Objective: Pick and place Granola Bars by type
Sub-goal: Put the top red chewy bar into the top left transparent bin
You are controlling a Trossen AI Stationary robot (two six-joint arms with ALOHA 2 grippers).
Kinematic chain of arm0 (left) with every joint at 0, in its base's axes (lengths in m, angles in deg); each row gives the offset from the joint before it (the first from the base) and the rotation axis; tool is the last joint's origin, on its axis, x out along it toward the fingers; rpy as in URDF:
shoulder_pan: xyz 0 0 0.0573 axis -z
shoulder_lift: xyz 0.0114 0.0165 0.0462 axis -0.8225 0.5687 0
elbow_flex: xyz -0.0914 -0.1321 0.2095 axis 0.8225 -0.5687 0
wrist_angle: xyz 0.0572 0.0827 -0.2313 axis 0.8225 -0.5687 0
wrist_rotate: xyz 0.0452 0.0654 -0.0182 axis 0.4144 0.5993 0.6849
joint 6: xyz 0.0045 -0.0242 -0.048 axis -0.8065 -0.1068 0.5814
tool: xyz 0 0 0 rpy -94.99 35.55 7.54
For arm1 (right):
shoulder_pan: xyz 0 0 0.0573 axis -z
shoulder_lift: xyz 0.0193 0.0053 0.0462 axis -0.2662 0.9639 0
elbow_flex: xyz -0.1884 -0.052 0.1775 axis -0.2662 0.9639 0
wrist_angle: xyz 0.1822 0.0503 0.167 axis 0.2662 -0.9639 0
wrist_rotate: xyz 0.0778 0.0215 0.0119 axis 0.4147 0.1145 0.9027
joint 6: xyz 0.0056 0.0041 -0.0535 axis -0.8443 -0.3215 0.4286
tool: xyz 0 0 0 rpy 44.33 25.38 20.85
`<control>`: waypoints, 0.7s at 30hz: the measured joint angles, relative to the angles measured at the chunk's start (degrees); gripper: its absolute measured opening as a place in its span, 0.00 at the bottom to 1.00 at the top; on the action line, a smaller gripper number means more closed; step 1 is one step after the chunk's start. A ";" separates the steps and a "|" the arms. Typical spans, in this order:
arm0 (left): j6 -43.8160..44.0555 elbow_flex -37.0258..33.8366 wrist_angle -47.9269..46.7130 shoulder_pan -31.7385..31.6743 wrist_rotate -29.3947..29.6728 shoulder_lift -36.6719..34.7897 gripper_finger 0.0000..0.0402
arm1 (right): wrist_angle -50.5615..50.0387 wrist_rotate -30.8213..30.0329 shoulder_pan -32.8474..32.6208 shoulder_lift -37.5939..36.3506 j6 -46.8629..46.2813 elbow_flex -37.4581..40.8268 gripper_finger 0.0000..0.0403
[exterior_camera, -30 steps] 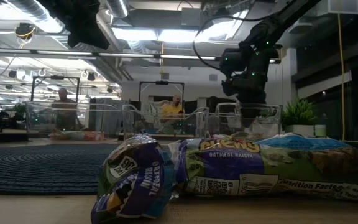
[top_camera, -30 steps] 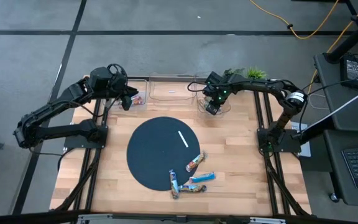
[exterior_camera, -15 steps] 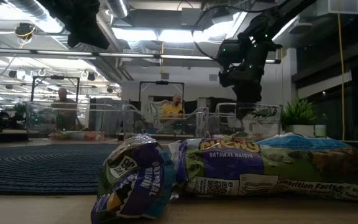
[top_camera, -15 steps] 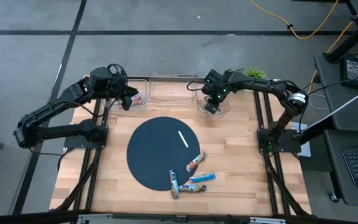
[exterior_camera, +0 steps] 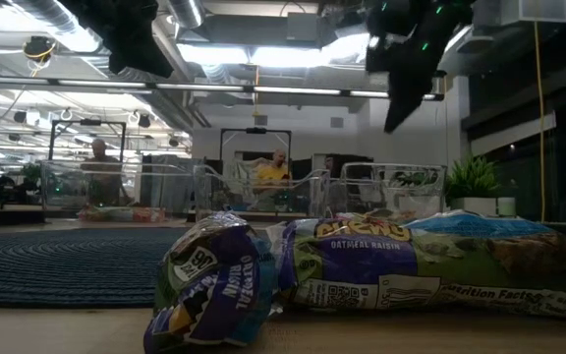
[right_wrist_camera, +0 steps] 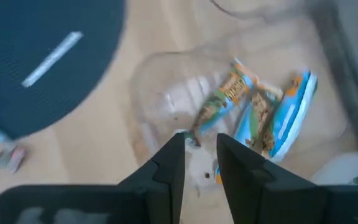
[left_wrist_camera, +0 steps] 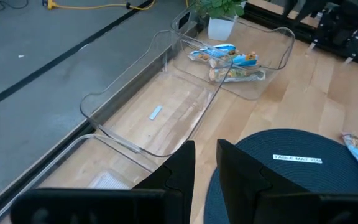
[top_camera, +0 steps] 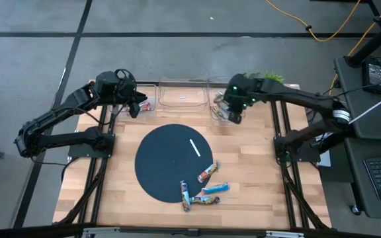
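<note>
Right pincer (top_camera: pixel 232 114) hangs over the right clear bin (top_camera: pixel 214 116), holding nothing.
Its fingers stand a narrow gap apart above the blue and green bars (right_wrist_camera: pixel 263 109) grouped there, apparently one type; red-orange ones (top_camera: pixel 141 104) lie in the left bin, four granola bars (top_camera: pixel 204 188) wait at the dark mat's (top_camera: pixel 167 158) edge. The left pincer (left_wrist_camera: pixel 205 163), also slightly parted and empty, waits by the left bin. The right wrist view is blurred; bar labels are unreadable.

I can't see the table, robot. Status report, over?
Left gripper empty, by left bin. Right gripper empty, above right bin holding bars. More bars wait by mat. Nothing blocking.
</note>
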 joint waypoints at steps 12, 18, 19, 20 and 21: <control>-1.33 -0.01 -0.72 0.00 -1.40 0.01 0.15 | -1.01 7.44 -13.39 -12.64 9.85 0.00 0.24; -3.95 -0.01 -0.70 0.00 -1.44 0.01 0.15 | 0.43 11.22 -17.06 -12.56 9.28 0.02 0.24; -4.02 -0.02 -0.70 0.00 -1.46 -0.01 0.15 | 1.28 11.23 -17.95 -12.43 9.30 0.02 0.24; -4.02 -0.02 -0.70 0.00 -1.46 0.00 0.15 | 2.01 11.11 -18.79 -12.36 9.39 0.04 0.24; -4.02 0.00 -0.70 0.00 -1.48 0.01 0.15 | 2.94 10.76 -19.74 -12.31 9.55 0.04 0.24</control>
